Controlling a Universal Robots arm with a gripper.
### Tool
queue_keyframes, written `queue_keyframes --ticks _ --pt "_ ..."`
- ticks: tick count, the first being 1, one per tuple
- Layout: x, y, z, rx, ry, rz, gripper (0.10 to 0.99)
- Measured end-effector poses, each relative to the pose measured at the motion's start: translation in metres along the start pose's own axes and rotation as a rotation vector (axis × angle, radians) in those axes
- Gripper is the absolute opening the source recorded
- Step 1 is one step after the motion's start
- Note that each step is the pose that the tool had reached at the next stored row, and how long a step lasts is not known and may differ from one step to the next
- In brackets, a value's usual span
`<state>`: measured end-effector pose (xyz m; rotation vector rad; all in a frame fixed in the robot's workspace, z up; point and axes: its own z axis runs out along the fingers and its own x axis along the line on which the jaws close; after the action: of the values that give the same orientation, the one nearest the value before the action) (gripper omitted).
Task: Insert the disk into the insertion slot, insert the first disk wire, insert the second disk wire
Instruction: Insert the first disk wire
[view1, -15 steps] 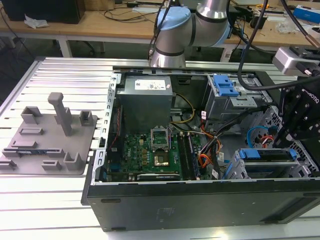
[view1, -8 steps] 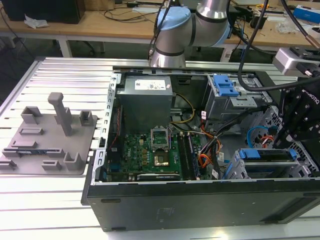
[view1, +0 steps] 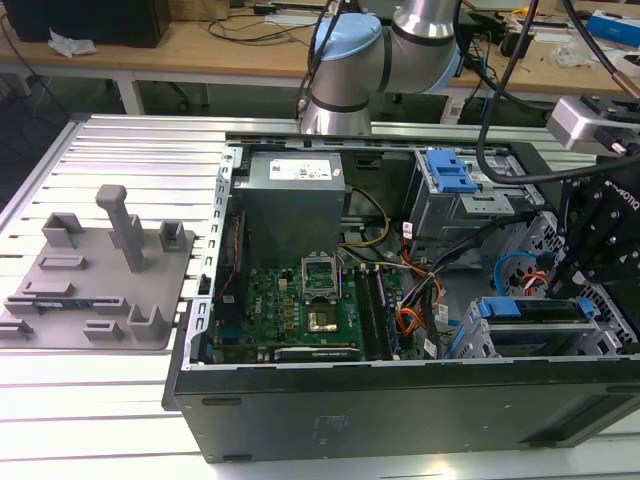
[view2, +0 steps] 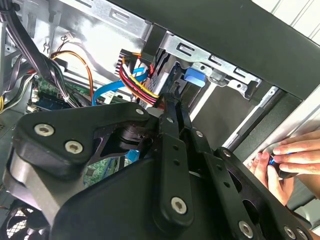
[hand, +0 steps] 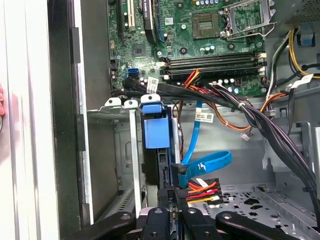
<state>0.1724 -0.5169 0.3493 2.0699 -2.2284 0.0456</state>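
Ribbed aluminium worktop (view1: 90, 400) carries an open computer case (view1: 400, 410) in the exterior view, with a grey moulded fixture (view1: 95, 280) towards that view's left. The gripper (view1: 585, 275) hangs inside the case at the view's right end, just beside the disk (view1: 530, 308), whose blue frame sits in the insertion slot (view1: 478, 345).

In the second wrist view the jaws stand nearly together, pinching the plug of the coloured disk wire (view2: 137, 82) close behind the drive. A person's hand (view2: 292, 157) rests outside the case wall.

In the first wrist view the blue disk wire (hand: 210, 161) curls round to the drive's rear edge, its black plug touching it. Whether that plug is seated cannot be told.
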Motion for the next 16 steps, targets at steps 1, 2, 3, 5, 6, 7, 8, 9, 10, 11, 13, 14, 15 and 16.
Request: queue_keyframes --ticks 1,2,3,5,6,7,8,9,10,11,13,14,15,16 --pt "0.0003 -0.0003 0.0 -0.001 0.0001 0.0 0.165" --pt "0.0005 -0.0004 0.0 -0.001 0.0001 0.0 0.165" --pt "0.0006 -0.0006 0.0001 -0.001 0.0001 0.0 0.165" --pt "0.0012 -0.0009 0.0002 -0.002 0.0001 0.0 0.165" --pt "0.0013 -0.001 0.0003 -0.002 0.0001 0.0 0.165" --pt "0.0014 -0.001 0.0003 -0.002 0.0002 0.0 0.165" --pt "0.0015 -0.001 0.0005 -0.002 0.0001 0.0 0.165" --pt "0.0016 -0.001 0.0005 -0.002 0.0004 0.0 0.165" --pt "0.0016 -0.0011 0.0008 -0.002 0.0005 0.0 0.165" --pt "0.0015 -0.0011 0.001 -0.003 0.0004 0.0 0.165" --pt "0.0015 -0.0012 0.0016 -0.003 0.0004 0.0 0.165" --pt "0.0014 -0.0012 0.002 -0.003 0.0003 0.0 0.165" --pt "0.0014 -0.0013 0.0021 -0.003 0.0003 0.0 0.165" --pt "0.0014 -0.0013 0.0023 -0.003 0.0004 0.0 0.165"
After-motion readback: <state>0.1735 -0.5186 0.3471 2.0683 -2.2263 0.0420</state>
